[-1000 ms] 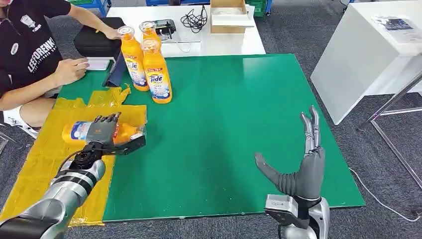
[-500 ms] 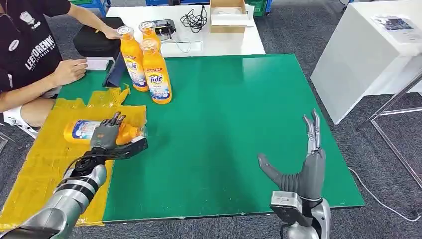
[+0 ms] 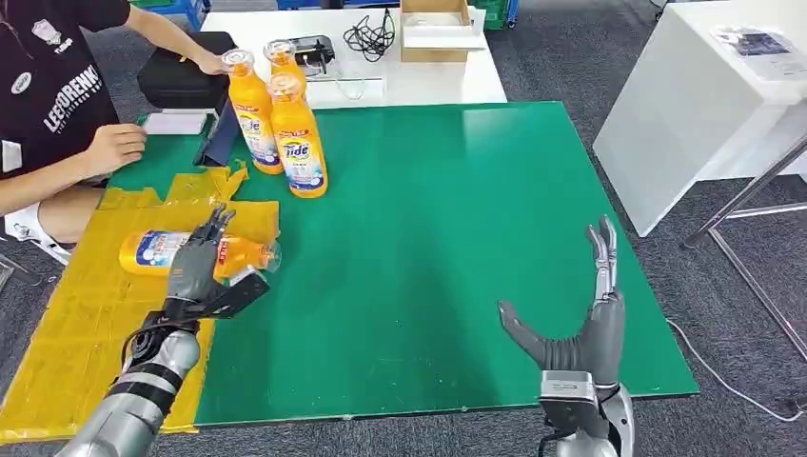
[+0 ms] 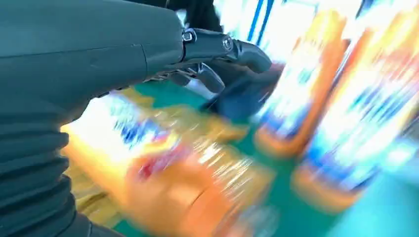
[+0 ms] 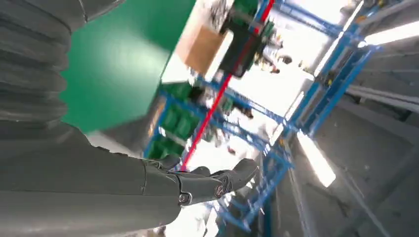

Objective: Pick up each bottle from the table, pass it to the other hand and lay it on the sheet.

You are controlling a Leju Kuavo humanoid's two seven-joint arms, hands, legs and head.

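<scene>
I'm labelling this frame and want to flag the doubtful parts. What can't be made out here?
- Lying bottle on the yellow sheet: the left hand covers its middle in the head view, so contact is unclear.
- Left wrist view: motion blur smears every label.
- Rear standing bottle: hidden behind the front bottles.
- Right hand: wrist cut off by the bottom edge.

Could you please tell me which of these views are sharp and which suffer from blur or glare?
The head view is sharp, with a soft sheen on the green mat; the left wrist view is heavily motion-blurred, smearing the lying bottle and the standing bottles, though the left hand stays crisp; the right wrist view is blurred and overexposed behind the right hand.
</scene>
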